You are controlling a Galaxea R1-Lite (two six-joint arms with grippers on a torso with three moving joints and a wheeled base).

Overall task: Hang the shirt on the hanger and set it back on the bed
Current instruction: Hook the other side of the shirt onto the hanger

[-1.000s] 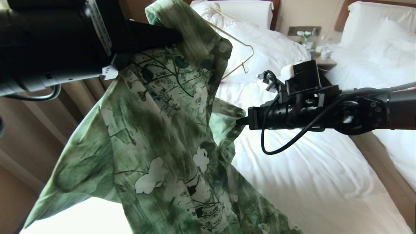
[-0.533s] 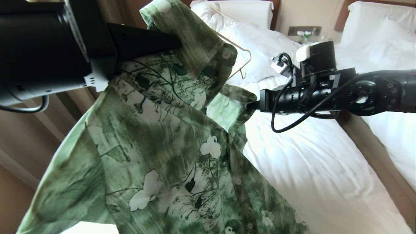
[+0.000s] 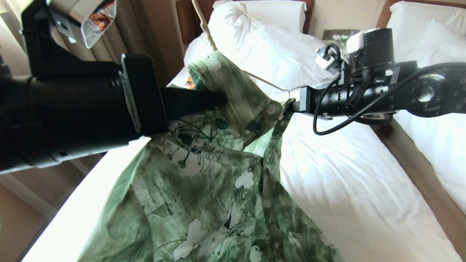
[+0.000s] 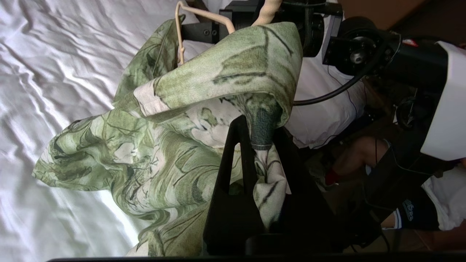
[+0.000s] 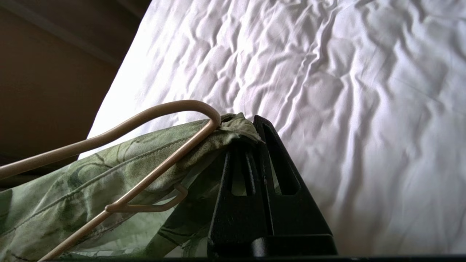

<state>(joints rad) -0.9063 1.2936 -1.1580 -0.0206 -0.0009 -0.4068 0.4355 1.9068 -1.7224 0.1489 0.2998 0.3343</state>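
The green flowered shirt (image 3: 204,189) hangs over the bed (image 3: 346,182), stretched between both grippers. My left gripper (image 3: 220,100) is shut on a bunched fold near the collar (image 4: 260,123). My right gripper (image 3: 293,105) is shut on the shirt's edge (image 5: 251,125), right beside the rounded end of the cream hanger (image 5: 164,109). One hanger arm (image 3: 267,84) runs outside the shirt (image 5: 91,171) from collar to right gripper; another part (image 3: 204,25) rises above the collar. Its thin frame (image 4: 178,32) also pokes out of the cloth (image 4: 164,145).
A white pillow (image 3: 262,40) and dark headboard (image 3: 182,22) lie beyond the shirt. An orange patterned garment (image 3: 188,83) peeks out by the pillow. A nightstand with bottles (image 3: 342,38) and a second bed (image 3: 437,54) stand right. A person's leg (image 4: 364,156) shows behind the arms.
The left gripper has come down in view with the collar. The right gripper has risen and shifted right with the shirt's edge. The cloth between them is now pulled along the hanger arm.
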